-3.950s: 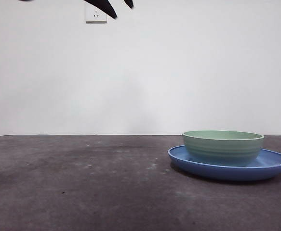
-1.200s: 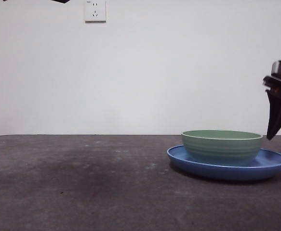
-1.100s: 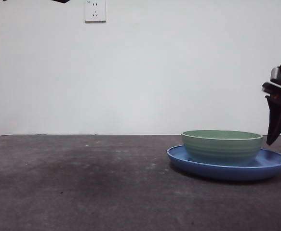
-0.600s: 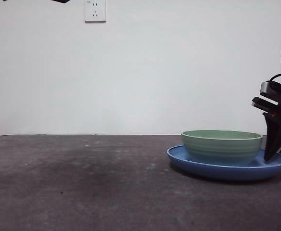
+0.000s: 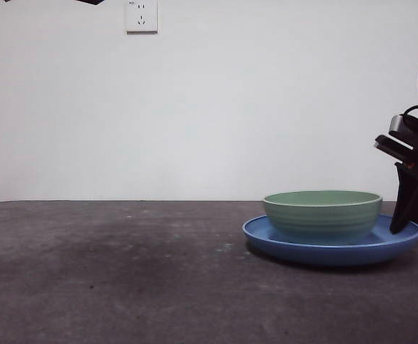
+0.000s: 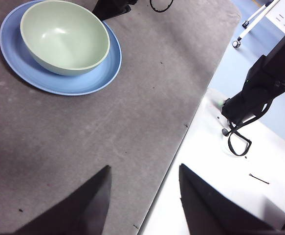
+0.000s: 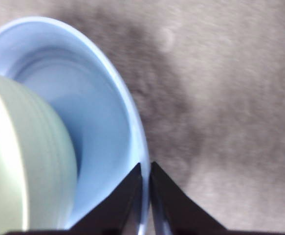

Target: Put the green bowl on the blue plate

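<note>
Green bowl (image 5: 322, 213) sits in blue plate (image 5: 330, 248), slightly off-centre. Right gripper (image 7: 146, 196) is pinched on plate rim, jaws nearly together. Left gripper (image 6: 142, 193) hangs apart, well away. Glazed ceramic prob. stiff, slippery, chippable; grip at rim.

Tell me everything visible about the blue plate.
The blue plate is wide, shallow, glossy medium blue, seemingly glazed ceramic, with a low raised rim. It lies flat on the dark grey table, on the front view's right. The green bowl sits upright in it, off-centre. The right pincer is closed on its rim, jaws either side of the edge.
</note>
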You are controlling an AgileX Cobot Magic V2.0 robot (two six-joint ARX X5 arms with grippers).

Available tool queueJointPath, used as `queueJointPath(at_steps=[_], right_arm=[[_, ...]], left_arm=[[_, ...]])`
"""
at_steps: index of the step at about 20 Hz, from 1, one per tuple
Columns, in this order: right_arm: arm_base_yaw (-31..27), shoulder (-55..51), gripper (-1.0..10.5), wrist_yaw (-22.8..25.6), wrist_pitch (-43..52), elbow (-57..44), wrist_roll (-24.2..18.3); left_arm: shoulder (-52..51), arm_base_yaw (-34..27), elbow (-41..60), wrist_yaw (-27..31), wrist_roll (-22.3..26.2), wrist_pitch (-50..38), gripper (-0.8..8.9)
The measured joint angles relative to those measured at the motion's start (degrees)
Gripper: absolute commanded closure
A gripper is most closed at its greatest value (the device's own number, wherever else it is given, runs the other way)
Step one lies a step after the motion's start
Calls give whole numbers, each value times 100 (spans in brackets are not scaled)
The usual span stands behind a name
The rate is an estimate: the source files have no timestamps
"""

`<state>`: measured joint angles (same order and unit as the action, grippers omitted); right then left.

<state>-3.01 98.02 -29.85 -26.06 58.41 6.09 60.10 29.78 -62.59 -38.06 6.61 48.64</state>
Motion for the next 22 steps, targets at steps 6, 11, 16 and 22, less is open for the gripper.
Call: queueJointPath(at_steps=[6,11,16,22], right_arm=[[15,-450,935,-415,236,0,262],[468,-564,935,-514,461,0,601],[1292,-568,935,-227,903,0,1019],[2048,-415,935,131,1504,0,1491]], left_arm=[[0,0,0,0,0,-2,588],[0,0,0,0,2,-24,588],[0,0,0,0,2,-24,588],[0,0,0,0,0,-22,588]])
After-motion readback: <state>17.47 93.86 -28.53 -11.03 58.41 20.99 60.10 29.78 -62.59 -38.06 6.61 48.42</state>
